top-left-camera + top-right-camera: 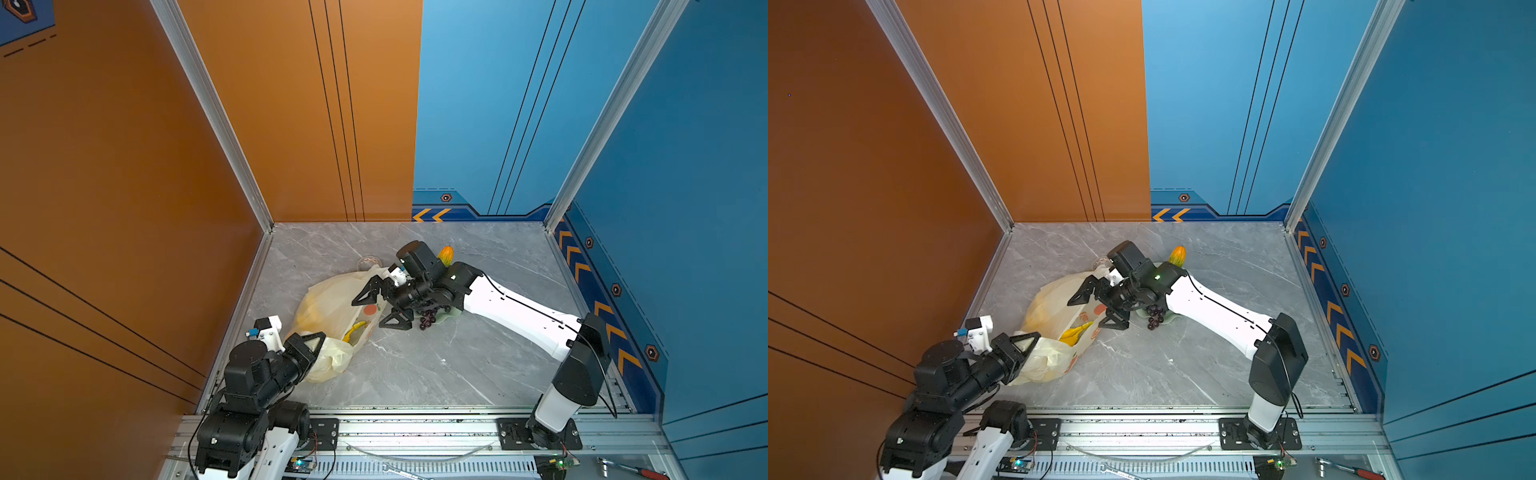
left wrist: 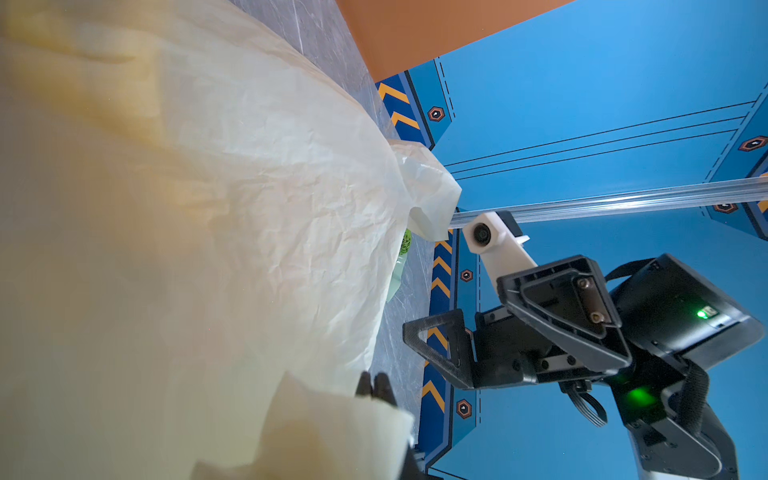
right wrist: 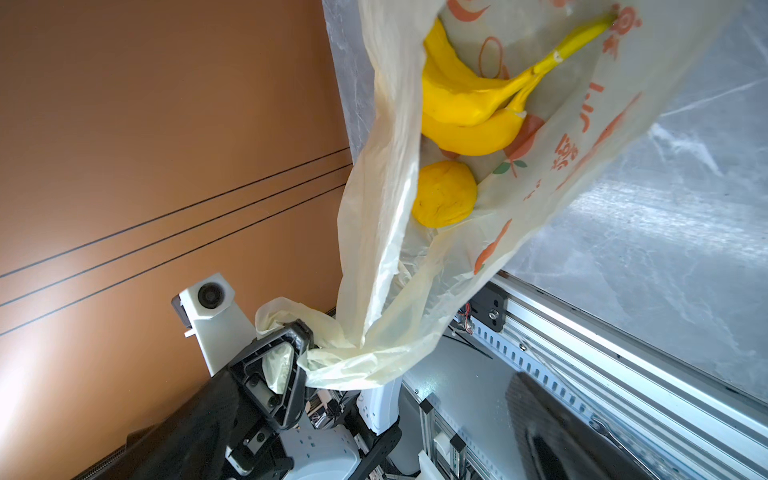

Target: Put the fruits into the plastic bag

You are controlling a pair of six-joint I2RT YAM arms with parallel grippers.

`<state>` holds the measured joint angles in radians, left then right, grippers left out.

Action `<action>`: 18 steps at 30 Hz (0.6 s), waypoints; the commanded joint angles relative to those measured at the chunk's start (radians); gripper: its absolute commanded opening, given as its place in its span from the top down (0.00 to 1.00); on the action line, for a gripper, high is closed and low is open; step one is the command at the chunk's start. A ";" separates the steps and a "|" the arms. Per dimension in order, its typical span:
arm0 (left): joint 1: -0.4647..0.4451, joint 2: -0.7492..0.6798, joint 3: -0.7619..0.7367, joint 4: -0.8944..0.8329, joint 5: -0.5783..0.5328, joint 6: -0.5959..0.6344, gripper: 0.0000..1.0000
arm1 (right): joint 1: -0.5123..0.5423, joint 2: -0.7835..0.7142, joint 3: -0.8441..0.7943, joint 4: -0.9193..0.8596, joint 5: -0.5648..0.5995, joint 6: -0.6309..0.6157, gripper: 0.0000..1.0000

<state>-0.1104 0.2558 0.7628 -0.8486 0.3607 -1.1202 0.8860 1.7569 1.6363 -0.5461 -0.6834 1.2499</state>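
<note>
Slippage risk: if left gripper (image 1: 318, 338) loses the thin handle, bag (image 1: 328, 303) mouth sags shut. That gripper is pressed together on the handle. Right gripper (image 1: 368, 314), 2 o'clock from it, spread wide, empty, over the mouth. Bananas (image 3: 461, 95) inside; grapes (image 1: 428, 320) at 3 o'clock beyond, not yet bagged.
</note>
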 commanded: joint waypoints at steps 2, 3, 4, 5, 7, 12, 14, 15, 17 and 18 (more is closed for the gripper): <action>-0.005 -0.019 0.027 -0.034 0.025 -0.004 1.00 | -0.006 0.142 0.131 0.045 0.060 -0.037 0.00; -0.004 -0.019 0.029 -0.039 0.024 -0.004 1.00 | -0.004 0.179 0.191 0.049 0.065 -0.042 0.00; -0.003 -0.021 0.030 -0.040 0.028 -0.003 1.00 | -0.003 0.229 0.263 0.048 0.070 -0.048 0.00; -0.003 -0.020 0.032 -0.040 0.030 -0.007 1.00 | -0.004 0.287 0.334 0.048 0.070 -0.039 0.00; -0.003 -0.028 0.031 -0.040 0.033 -0.013 1.00 | 0.002 0.410 0.478 0.063 0.061 -0.007 0.00; 0.001 -0.047 0.024 -0.040 0.046 -0.021 1.00 | 0.013 0.656 0.811 0.217 0.082 0.137 0.00; 0.003 -0.060 0.015 -0.040 0.043 -0.026 1.00 | 0.008 0.700 0.841 0.341 0.095 0.241 0.00; 0.005 -0.062 0.011 -0.040 0.040 -0.029 1.00 | 0.004 0.707 0.841 0.386 0.102 0.283 0.00; 0.008 -0.055 0.010 -0.038 0.028 -0.027 1.00 | 0.003 0.699 0.838 0.376 0.098 0.284 0.00; 0.008 -0.050 0.009 -0.037 0.022 -0.024 1.00 | 0.003 0.685 0.830 0.331 0.087 0.259 0.00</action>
<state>-0.1093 0.2043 0.7689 -0.8730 0.3775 -1.1461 0.8909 2.4763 2.4340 -0.2745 -0.6044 1.4509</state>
